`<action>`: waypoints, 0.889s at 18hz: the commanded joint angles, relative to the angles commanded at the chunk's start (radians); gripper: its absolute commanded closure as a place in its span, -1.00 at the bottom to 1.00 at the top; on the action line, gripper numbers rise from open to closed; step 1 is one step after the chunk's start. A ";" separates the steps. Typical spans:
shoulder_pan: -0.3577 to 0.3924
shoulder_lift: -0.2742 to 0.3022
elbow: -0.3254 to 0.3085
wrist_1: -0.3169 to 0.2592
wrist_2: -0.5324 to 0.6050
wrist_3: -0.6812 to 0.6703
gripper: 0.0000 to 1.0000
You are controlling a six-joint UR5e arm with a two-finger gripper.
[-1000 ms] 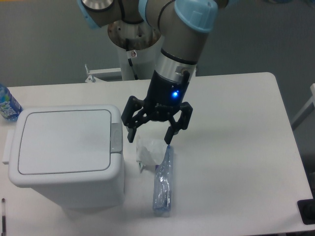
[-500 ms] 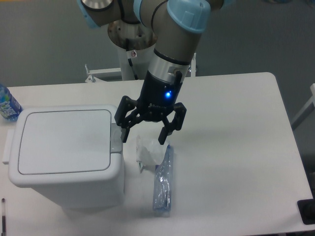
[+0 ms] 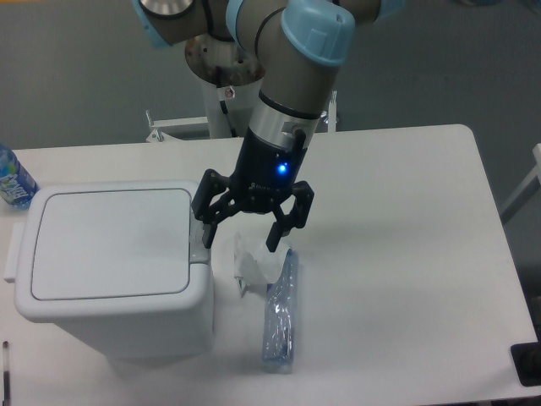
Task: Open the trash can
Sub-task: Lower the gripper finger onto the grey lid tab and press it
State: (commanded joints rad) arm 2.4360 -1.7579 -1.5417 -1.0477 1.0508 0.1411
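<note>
a white table [image 3: 406, 254] with rounded corners is seen spreading beneath and to all sides of the pincer [image 3: 239, 237]. behind it, a plain grey-blue wall or floor [image 3: 76, 68] is shown — which cannot be told. even, soft light is cast — faint shadows are thrown on the tabletop under the pincer.

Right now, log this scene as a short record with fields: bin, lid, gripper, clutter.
bin: white trash can at the table's left, upright
lid: flat white lid shut; grey push-button tab on its right edge
gripper: gripper open, pointing down, one finger by the tab, contact unclear
clutter: crumpled white wrapper and blue plastic packet right of the bin; water bottle at the far left edge
table: white table
</note>
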 joint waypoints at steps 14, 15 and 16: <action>-0.006 -0.011 -0.002 -0.002 0.002 0.002 -1.00; -0.006 -0.011 -0.002 -0.002 0.002 0.002 -1.00; -0.006 -0.011 -0.003 -0.002 0.002 0.002 -1.00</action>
State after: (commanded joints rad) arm 2.4298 -1.7687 -1.5447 -1.0492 1.0523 0.1427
